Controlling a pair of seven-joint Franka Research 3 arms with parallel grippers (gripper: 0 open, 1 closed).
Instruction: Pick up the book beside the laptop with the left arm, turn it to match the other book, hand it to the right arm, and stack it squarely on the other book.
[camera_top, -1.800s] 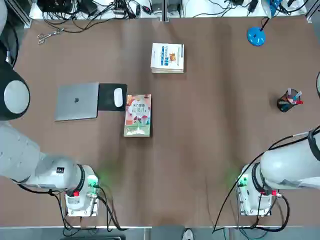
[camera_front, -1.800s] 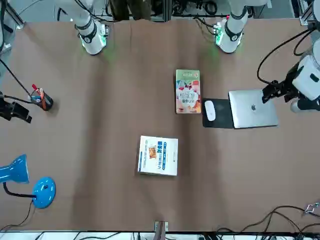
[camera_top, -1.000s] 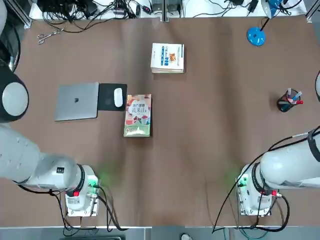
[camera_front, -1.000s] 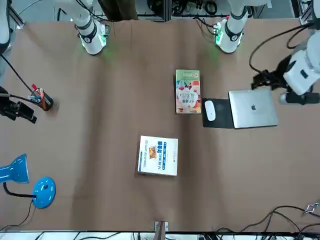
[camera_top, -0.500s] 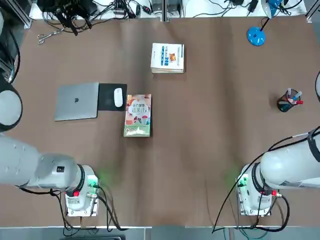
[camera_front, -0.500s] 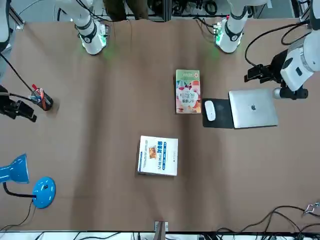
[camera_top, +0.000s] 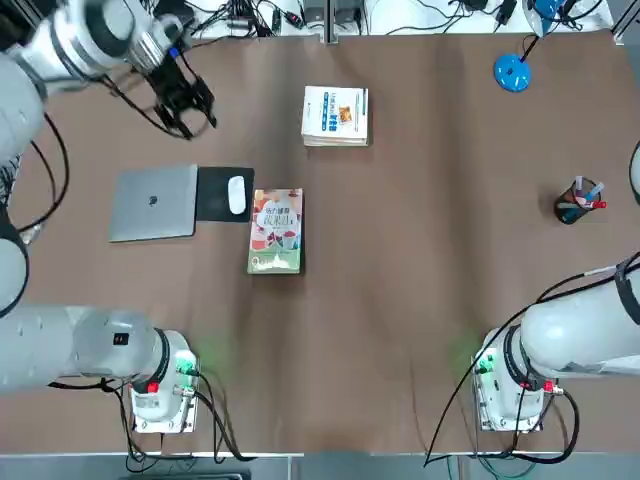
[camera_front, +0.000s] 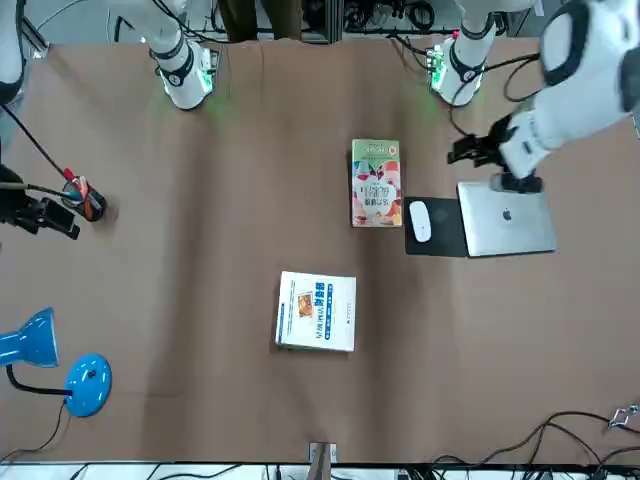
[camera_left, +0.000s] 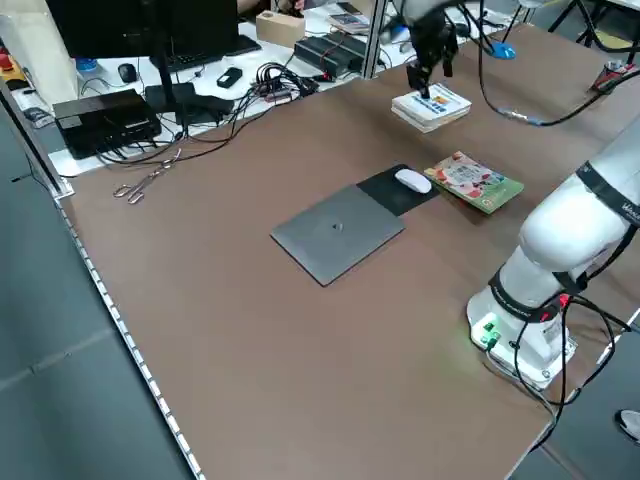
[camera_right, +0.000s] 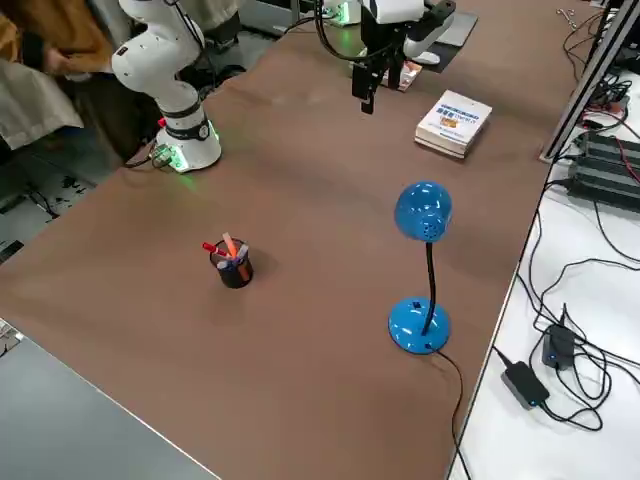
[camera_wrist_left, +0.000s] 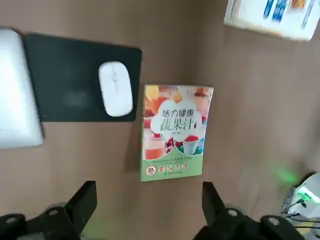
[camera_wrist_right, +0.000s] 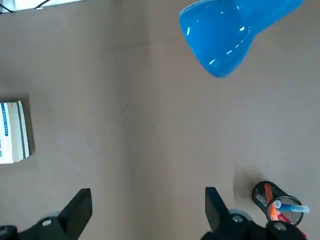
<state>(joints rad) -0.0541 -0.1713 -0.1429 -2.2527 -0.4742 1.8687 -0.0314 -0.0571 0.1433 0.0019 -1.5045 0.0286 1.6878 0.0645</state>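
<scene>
The book, cream with fruit and juice art and a green band, lies flat on the table next to the mouse pad by the silver laptop. The other book, white with blue print, lies farther back near the middle. My left gripper hangs high above the table behind the laptop, open and empty. Its wrist view looks down between its fingers on the book. My right gripper is open and empty, up at the robot's right edge of the table near the pen cup.
A white mouse sits on the black pad. A blue desk lamp stands at the far right, its base near the back edge. Cables and boxes lie beyond the table. A person's sleeve shows near the right arm's base.
My left arm has swung from the table's left edge inward and toward the front, so its gripper now hangs behind the laptop. Both books stay put, and the right arm has shifted slightly.
</scene>
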